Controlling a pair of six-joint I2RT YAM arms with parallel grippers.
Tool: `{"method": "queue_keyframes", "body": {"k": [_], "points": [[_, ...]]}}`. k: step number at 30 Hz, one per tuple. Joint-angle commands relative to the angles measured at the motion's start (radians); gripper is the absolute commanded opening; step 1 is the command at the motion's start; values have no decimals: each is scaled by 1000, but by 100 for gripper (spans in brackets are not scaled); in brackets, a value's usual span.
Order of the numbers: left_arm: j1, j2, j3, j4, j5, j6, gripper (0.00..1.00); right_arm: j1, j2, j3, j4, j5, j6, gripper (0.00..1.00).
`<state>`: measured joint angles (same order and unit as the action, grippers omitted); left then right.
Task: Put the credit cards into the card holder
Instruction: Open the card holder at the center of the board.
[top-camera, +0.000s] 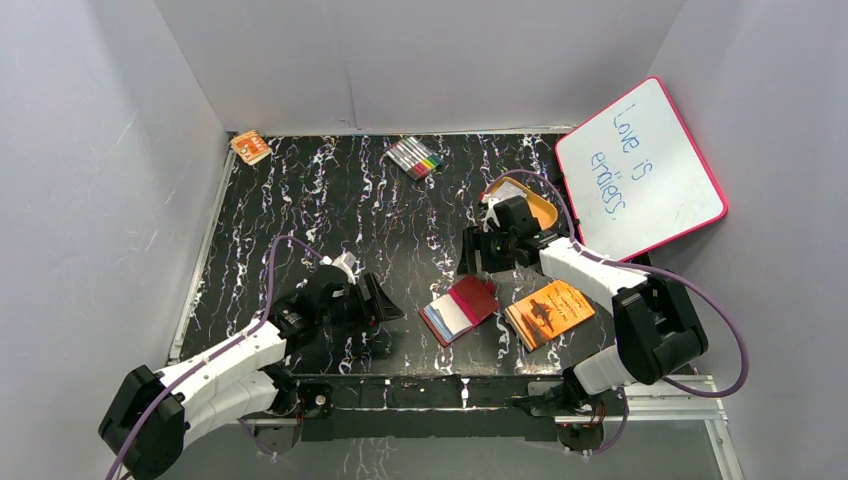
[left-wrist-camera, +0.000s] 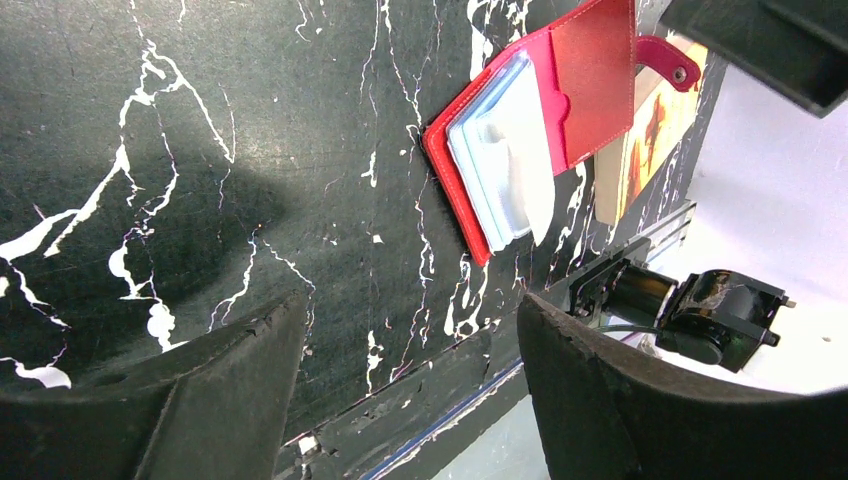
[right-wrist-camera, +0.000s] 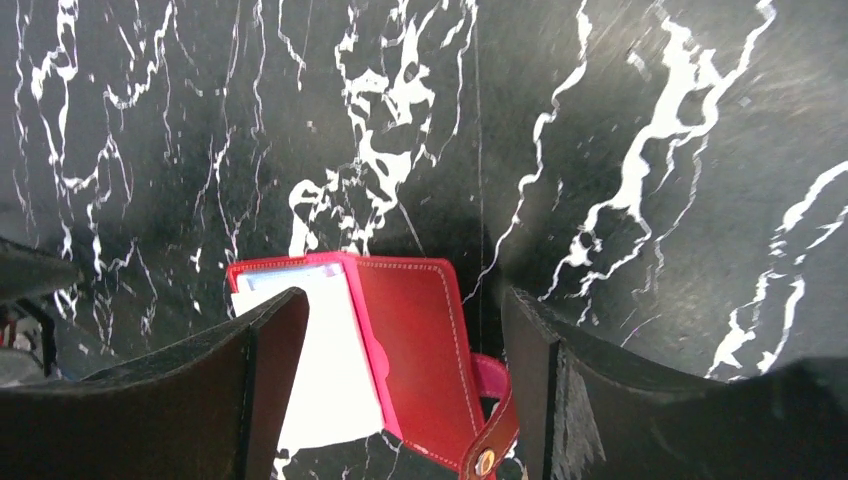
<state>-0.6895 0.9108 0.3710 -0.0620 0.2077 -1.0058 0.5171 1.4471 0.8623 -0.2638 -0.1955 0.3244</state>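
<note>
Ok so here's where things are. The small dark-red leather-look folding wallet (top-camera: 478, 293) is lying open on the black marble-look counter with white veins (top-camera: 330, 220), near the front edge and roughly between the two arms. The whitish and light-blue plastic cards (left-wrist-camera: 500, 160) sit as a stack on the wallet's left half. One end looks tucked under the red pocket flap, and the rest is sticking out in plain sight. The snap tab with the silver stud (left-wrist-camera: 672, 63) hangs off the far side of the wallet, just short of the orange booklet with the dark silhouette picture (top-camera: 550, 312), which lies just to the right of it.

Left hand (left-wrist-camera: 410, 330) is low over the counter just left of the wallet. Its fingers are wide apart with only bare counter between them.

Right hand (right-wrist-camera: 402, 320) hovers just behind the wallet, pointing down at it. Its fingers (right-wrist-camera: 270, 350) are spread apart and aren't touching it or pinching anything.

Other stuff: a pink-rimmed whiteboard with blue handwriting (top-camera: 640, 165) leans at the back right, a bunch of coloured marker pens (top-camera: 415, 157) lies at the back, and there's a small orange box (top-camera: 250, 147) in the back-left corner.
</note>
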Motion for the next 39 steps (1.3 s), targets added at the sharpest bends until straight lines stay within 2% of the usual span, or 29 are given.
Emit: {"method": "queue_keyframes", "body": {"k": [1,8,14,19,27,31,35,39], "points": [[-5,-22,-11,-14,23,5,74,-5,-1,-54,73,-96,16,77],[-5,-18,-14,-5,34,16,74,-5,-53,-153,77,-35,91,70],[-5,-18,-21,4,40,15,74,5,-111,-238,113,-102,152,62],[-5,-18,-36,25,48,7,74,41,-156,-305,148,-132,226,49],[-7,49,-29,82,89,4,72,106,-129,-352,252,-151,328,36],[-8,57,-30,90,86,4,71,122,-123,-382,337,-174,381,23],[-8,37,-34,90,72,-16,66,142,-119,-397,373,-179,412,0],[-11,36,-4,87,71,-25,60,180,-112,-402,398,-154,462,0]]}}
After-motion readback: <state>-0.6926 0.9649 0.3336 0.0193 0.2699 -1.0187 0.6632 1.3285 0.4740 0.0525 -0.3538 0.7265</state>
